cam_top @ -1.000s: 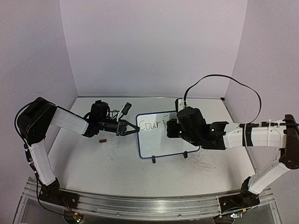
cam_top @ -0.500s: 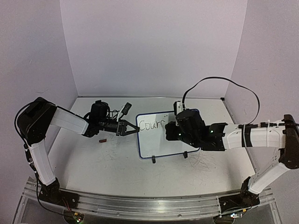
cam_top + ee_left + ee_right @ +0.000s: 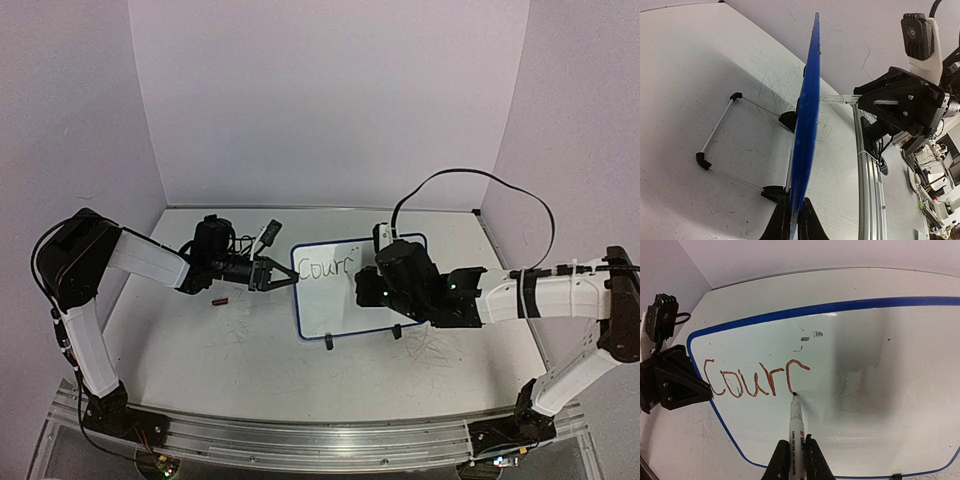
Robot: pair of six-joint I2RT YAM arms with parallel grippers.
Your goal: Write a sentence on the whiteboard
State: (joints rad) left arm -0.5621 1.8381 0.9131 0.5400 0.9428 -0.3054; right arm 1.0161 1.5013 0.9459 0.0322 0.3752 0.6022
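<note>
The whiteboard (image 3: 340, 308), white with a thin blue frame, stands tilted on its feet at mid-table. My left gripper (image 3: 290, 281) is shut on its left edge; in the left wrist view the blue frame (image 3: 807, 110) runs edge-on out of my gripper (image 3: 794, 207). My right gripper (image 3: 796, 442) is shut on a white marker (image 3: 796, 420) whose tip touches the board. The sentence (image 3: 755, 380) reads "Cour" plus a hooked stroke that ends at the tip. In the top view my right gripper's fingers are hidden under its wrist, just right of the sentence (image 3: 325, 268).
A small reddish marker cap (image 3: 220, 299) lies on the table left of the board. The board's wire stand (image 3: 720, 125) reaches out behind it. An aluminium rail (image 3: 300, 440) runs along the near edge. Walls close in the back and both sides.
The right gripper has shifted slightly left and down with the marker, and a new hooked stroke has appeared after "Cour". The left arm has held still.
</note>
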